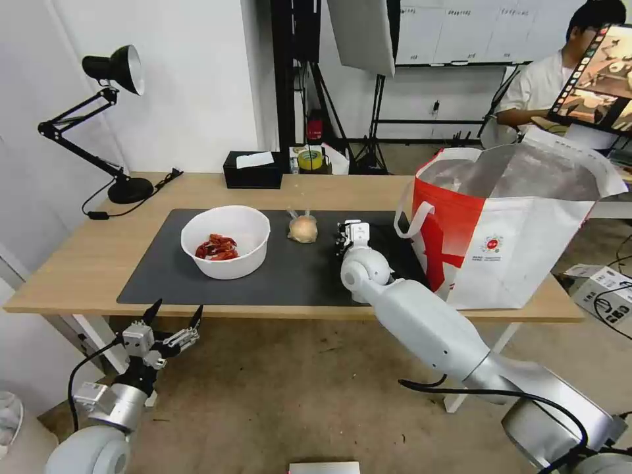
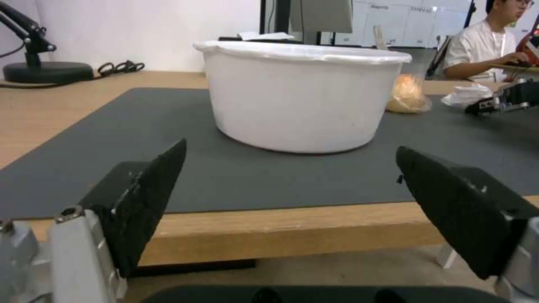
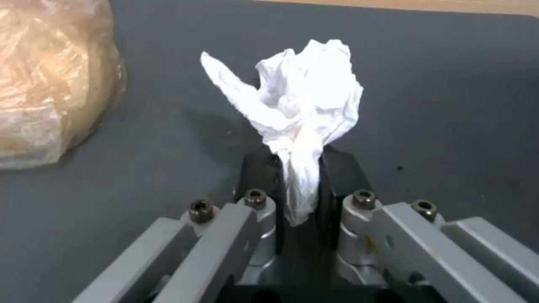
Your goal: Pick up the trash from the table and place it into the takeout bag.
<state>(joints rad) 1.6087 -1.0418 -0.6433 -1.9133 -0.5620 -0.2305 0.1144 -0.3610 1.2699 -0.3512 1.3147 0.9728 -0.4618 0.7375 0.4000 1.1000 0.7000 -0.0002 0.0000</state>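
Now right gripper [image 3: 297,185] pinches tissue [image 3: 297,101] by thin tail over mat [image 3: 449,84]; could slip out. Left gripper [image 2: 292,202] open, low beside surface [image 2: 252,240].

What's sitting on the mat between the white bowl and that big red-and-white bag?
In the head view, the small bag with a tan lump comes after the bowl, then the right gripper pinching a tissue, then the takeout bag.

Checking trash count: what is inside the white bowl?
The white bowl holds red shells on one side of its floor. Whatever lies beneath them is covered; the left wrist view shows its outer wall.
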